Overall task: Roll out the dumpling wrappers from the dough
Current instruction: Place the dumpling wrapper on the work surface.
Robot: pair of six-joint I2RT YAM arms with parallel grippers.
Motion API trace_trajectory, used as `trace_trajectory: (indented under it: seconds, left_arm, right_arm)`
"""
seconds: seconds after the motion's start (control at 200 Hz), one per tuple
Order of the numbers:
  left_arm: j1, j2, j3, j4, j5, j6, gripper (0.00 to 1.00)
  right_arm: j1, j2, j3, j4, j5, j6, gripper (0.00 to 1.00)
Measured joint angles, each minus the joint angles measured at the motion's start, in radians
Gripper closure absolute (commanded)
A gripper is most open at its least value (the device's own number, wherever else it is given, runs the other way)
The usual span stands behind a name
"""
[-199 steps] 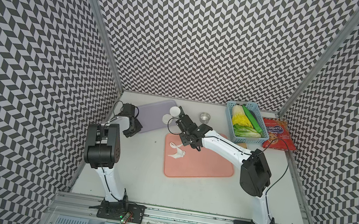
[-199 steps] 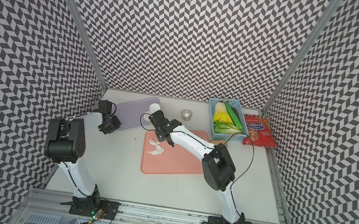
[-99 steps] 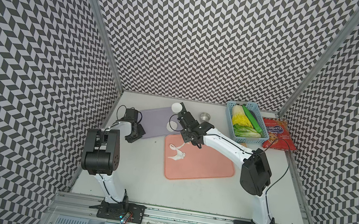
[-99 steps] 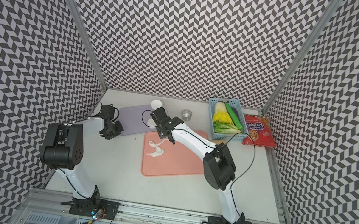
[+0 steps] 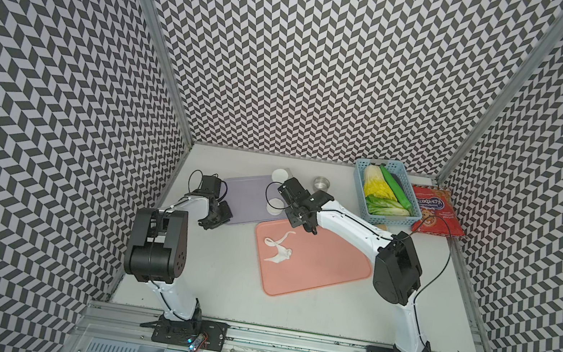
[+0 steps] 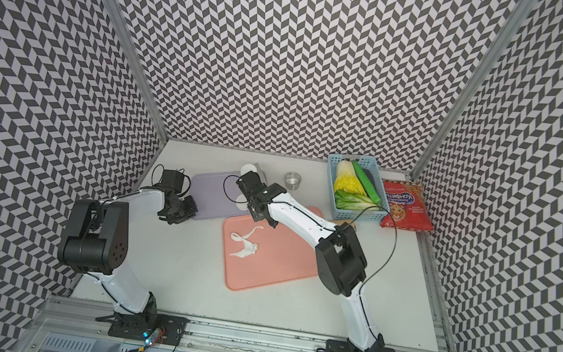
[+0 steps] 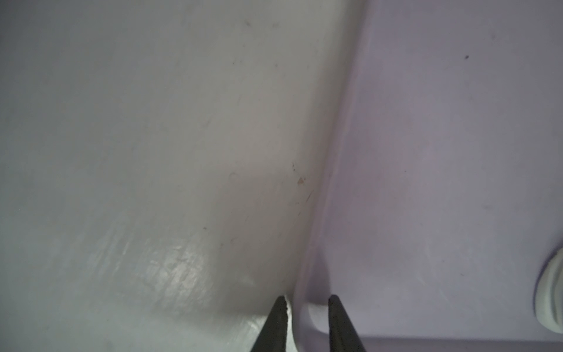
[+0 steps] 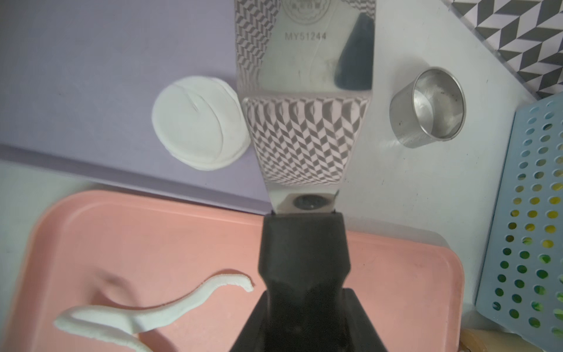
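Bright, even light, soft shadows; left wrist view blurred (glare patch on table [image 7: 175,269]).

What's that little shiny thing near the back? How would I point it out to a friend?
Find the blue basket of vegetables at the back of the table. Between it and the purple tray, the steel ring stands alone on bare tabletop. It is the only shiny hollow metal piece; the round things nearby are flat white dough discs.
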Motion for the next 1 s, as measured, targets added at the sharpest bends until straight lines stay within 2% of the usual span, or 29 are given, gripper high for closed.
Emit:
trace_trajectory:
  seconds: [0.22, 1.001]
  left_arm:
    - [0.0, 0.0, 0.0, 0.003, 0.017, -0.001, 0.75]
    - [0.0, 0.0, -0.007, 0.019, 0.054, -0.001, 0.77]
  right_arm:
    - [0.019, -0.014, -0.086, -0.069, 0.029, -0.019, 1.0]
    - [0.09, -0.018, -0.069, -0.088, 0.079, -0.05, 1.0]
